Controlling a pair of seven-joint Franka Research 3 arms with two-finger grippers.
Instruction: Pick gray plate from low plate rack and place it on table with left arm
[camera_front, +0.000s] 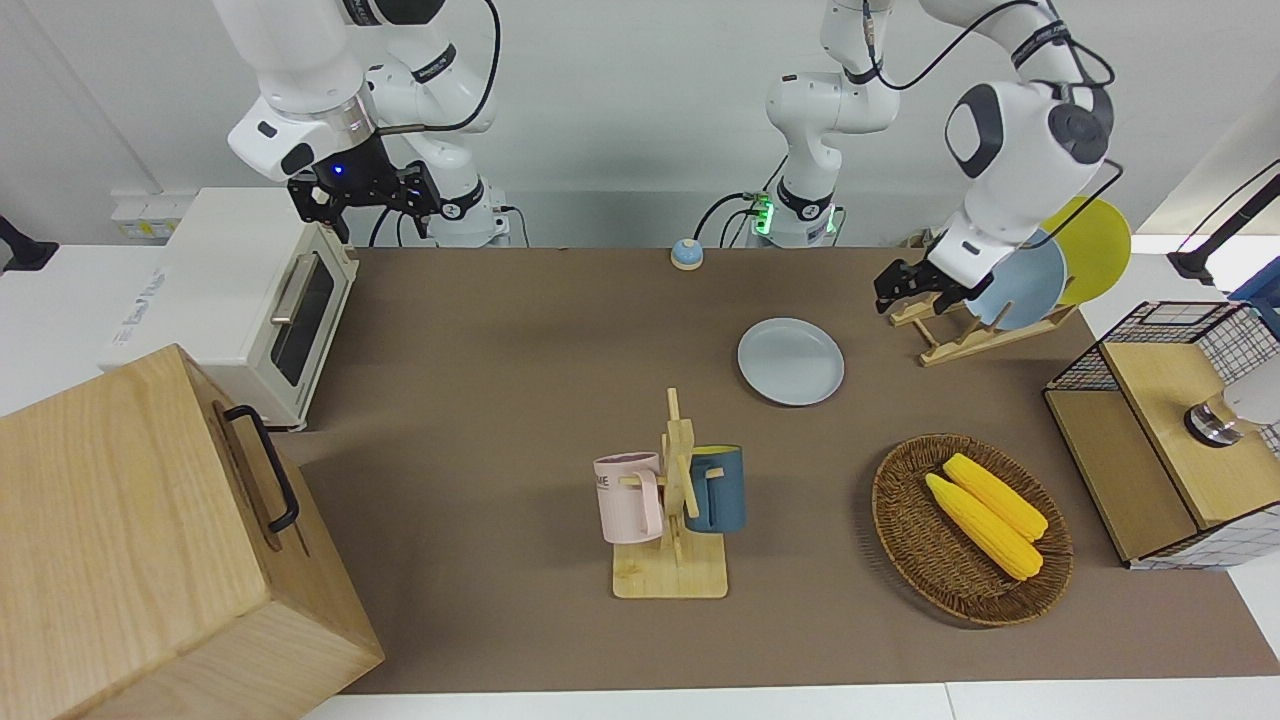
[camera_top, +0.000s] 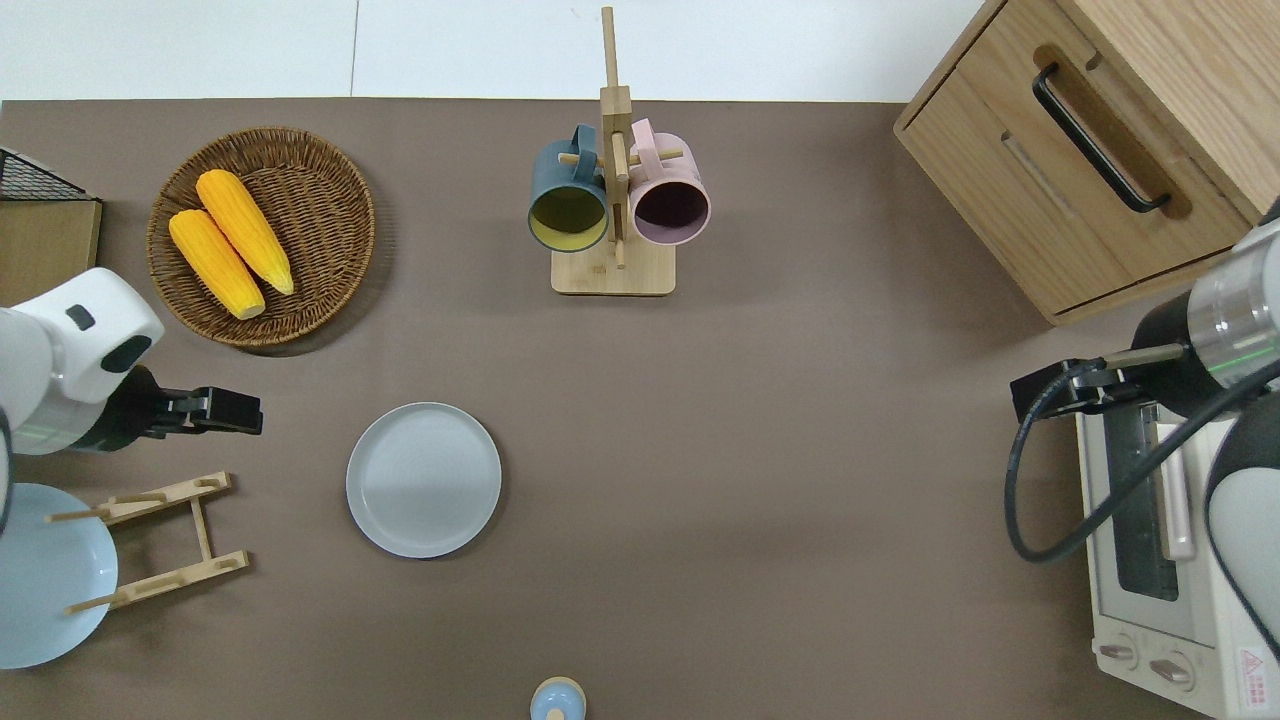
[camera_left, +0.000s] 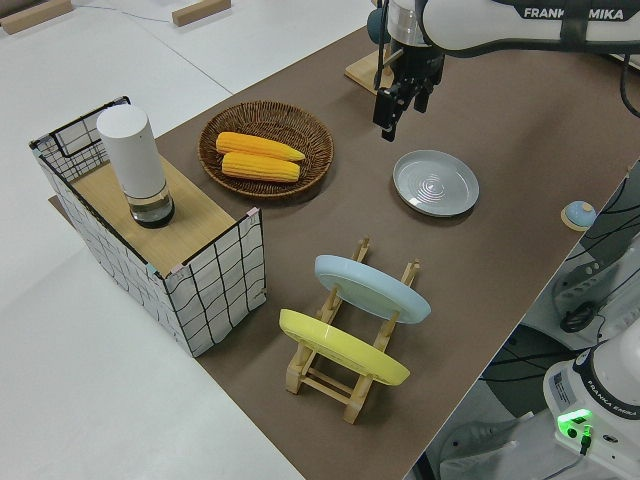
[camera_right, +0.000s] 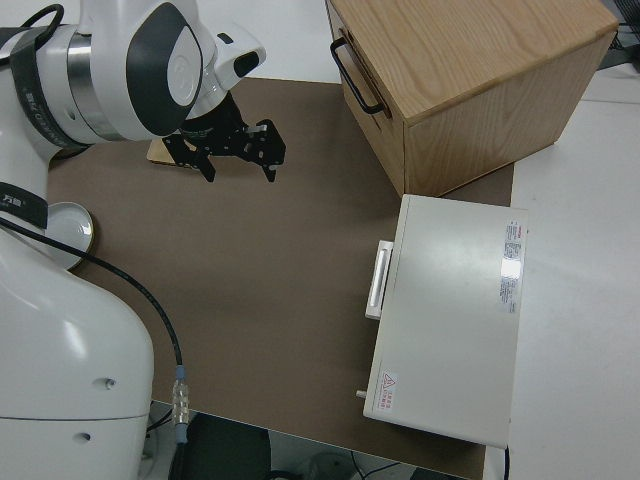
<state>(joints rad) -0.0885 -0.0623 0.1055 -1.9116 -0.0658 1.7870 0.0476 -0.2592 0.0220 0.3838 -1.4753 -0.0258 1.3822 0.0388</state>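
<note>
The gray plate (camera_top: 423, 480) lies flat on the bench (camera_top: 780, 450), beside the plate rack (camera_top: 160, 540) and toward the right arm's end from it. The left gripper (camera_top: 232, 411) hangs empty, its fingers released, over bare bench apart from the plate. Placement looks done; only retreat seems left. The right arm is parked.
</note>
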